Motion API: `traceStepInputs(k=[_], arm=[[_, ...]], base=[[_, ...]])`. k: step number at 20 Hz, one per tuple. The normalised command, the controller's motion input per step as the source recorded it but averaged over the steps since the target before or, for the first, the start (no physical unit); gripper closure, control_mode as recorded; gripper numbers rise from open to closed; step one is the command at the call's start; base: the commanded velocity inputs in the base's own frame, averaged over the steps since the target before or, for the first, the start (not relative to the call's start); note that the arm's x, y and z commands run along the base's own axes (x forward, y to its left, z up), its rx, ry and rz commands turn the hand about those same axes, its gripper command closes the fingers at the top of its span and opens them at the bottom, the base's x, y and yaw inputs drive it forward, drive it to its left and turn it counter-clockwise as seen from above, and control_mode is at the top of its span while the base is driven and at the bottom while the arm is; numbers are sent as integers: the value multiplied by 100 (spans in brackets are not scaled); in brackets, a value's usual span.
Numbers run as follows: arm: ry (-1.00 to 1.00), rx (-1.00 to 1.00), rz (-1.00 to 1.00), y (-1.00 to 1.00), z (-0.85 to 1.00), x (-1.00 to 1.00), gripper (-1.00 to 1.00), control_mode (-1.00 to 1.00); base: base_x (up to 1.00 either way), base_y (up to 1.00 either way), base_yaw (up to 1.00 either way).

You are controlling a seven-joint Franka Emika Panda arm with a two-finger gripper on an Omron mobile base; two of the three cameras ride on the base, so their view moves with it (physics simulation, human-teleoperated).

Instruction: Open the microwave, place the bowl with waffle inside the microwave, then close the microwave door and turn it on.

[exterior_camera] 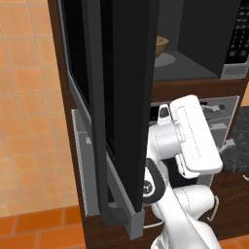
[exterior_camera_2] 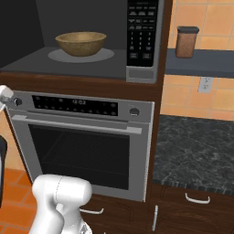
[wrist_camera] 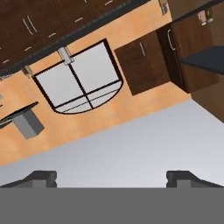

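Released and spread wide, the 2-finger claw [wrist_camera: 111, 178] is seen with nothing between its dark tips, pointed at a far wall with an arched window [wrist_camera: 78, 78]. The small round tan bowl [exterior_camera_2: 81, 43] is seated on the pale turntable [exterior_camera_2: 106, 55] inside the steel-grey microwave [exterior_camera_2: 142, 41], near the middle of its floor. The wide black glass microwave door [exterior_camera: 119, 97] is swung fully open.
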Motion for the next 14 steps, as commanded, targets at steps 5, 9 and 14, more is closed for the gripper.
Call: traceStepInputs(k=[5, 9, 14], arm=[[3, -11, -6, 47, -32, -15, -100, -100], [11, 0, -4, 35, -39, -5, -100, -100], [13, 2, 0, 24, -31, -9, -100, -100]], base=[[0, 0, 0], [0, 0, 0], [0, 0, 0]])
